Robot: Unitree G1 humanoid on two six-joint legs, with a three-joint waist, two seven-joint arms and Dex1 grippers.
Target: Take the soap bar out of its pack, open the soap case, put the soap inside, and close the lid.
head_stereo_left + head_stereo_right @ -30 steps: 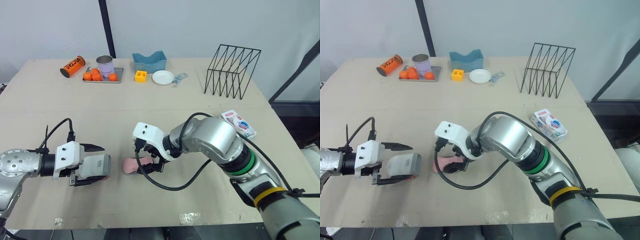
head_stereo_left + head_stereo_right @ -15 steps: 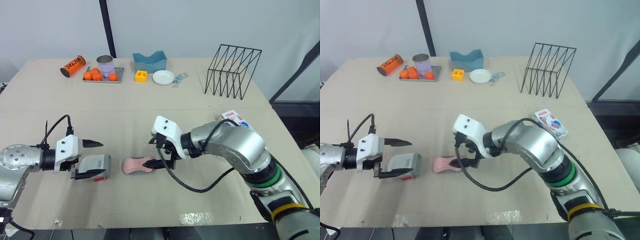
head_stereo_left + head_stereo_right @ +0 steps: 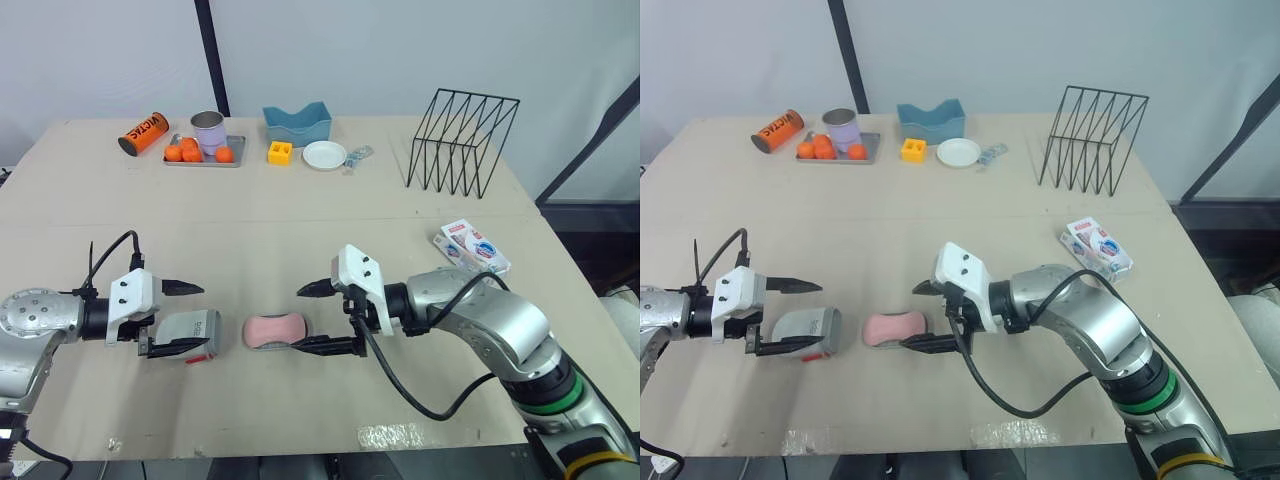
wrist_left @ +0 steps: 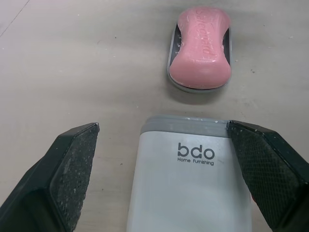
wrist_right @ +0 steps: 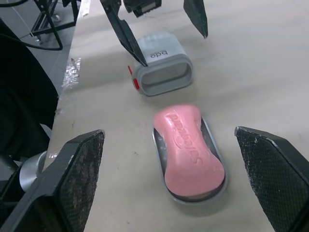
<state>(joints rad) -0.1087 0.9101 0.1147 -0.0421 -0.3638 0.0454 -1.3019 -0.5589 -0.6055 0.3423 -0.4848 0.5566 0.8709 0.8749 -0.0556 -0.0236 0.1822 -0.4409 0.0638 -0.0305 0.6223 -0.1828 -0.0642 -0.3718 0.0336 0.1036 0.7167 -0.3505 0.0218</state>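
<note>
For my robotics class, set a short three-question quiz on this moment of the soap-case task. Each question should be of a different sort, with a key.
1. True or false: the pink oval soap bar lies in the shallow grey tray of the soap case.
2. Which thing lies between the fingers of the left gripper?
A. the grey plastic lid marked bdo
B. the orange can
C. the white-and-blue soap pack
3. Fill the gap: the fingers of the right gripper, beside the soap, stand ____ (open or shut).

Key: 1 true; 2 A; 3 open.
</note>
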